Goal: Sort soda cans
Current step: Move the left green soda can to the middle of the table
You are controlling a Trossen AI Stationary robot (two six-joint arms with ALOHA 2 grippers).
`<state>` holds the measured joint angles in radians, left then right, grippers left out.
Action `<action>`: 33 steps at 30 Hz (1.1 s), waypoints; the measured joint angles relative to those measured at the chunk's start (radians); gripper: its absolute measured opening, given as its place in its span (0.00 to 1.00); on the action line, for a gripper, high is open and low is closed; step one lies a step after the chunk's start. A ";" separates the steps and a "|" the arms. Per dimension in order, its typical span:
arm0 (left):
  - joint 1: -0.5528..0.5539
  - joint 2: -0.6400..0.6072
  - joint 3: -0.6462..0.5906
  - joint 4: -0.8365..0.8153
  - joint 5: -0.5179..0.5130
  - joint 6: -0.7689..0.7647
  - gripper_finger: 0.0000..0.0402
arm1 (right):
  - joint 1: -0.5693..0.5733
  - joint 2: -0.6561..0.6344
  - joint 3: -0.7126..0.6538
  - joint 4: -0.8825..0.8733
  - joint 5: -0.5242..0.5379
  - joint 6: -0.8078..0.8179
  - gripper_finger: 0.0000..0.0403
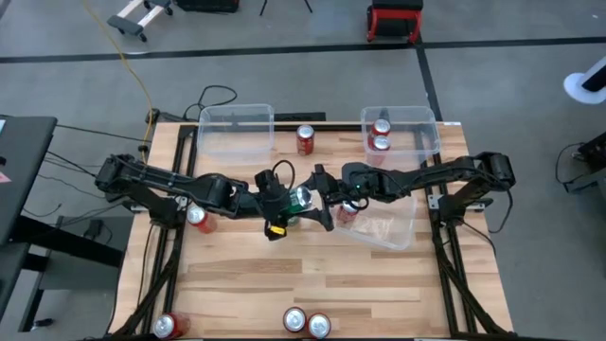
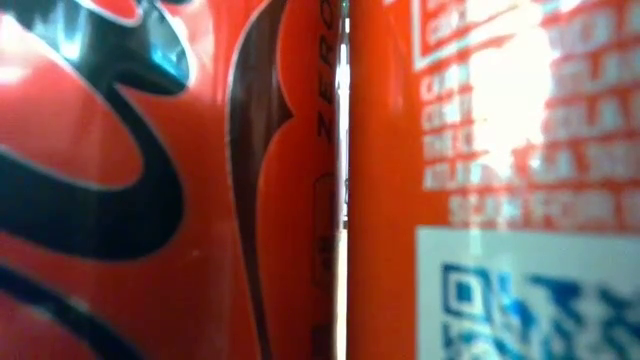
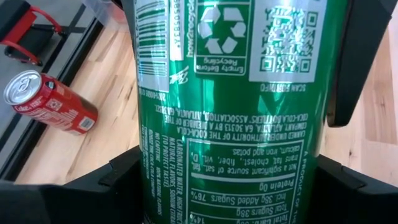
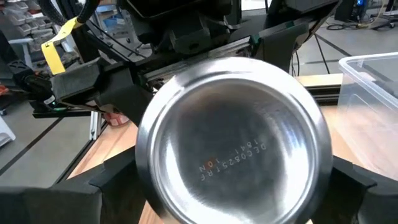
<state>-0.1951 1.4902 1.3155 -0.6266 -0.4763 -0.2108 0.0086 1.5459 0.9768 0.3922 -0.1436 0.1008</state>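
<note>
A pale wooden tabletop (image 1: 284, 275) stands on a grey floor, and both dark arms reach inward so their ends meet near its middle. The left tool (image 1: 284, 210) is clenched around a green can (image 1: 301, 198); the left wrist view shows that can's printed side filling the space between the two fingers (image 3: 354, 62). The right tool (image 1: 327, 204) faces it end-on: in the right wrist view the can's silver base sits between spread fingers, and whether they press the can I cannot tell.

Two clear bins lie toward the far side. The left bin (image 1: 237, 128) holds no cans. The right bin (image 1: 421, 128) holds two red cans (image 1: 381, 135). A third bin (image 1: 388, 227) lies beneath the right arm, with a red can (image 1: 347, 212) at its edge.
</note>
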 joint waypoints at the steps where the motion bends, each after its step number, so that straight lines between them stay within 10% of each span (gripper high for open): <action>1: 0.000 0.000 0.000 -0.001 0.000 0.000 0.73 | 0.000 0.000 0.000 0.002 0.000 -0.001 0.90; 12: -0.003 0.000 0.000 -0.007 -0.005 -0.046 0.74 | 0.000 -0.001 0.000 0.012 -0.001 0.008 0.70; 19: -0.015 -0.017 -0.002 -0.055 -0.008 -0.136 0.94 | 0.002 -0.004 0.000 0.075 -0.024 0.008 0.70; 33: -0.284 -0.220 -0.071 0.095 -0.432 -0.071 0.96 | -0.007 -0.005 -0.007 0.288 -0.121 0.079 0.70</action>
<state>-0.4788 1.2699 1.2442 -0.5311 -0.9086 -0.2816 0.0013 1.5410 0.9696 0.6805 -0.2649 0.1800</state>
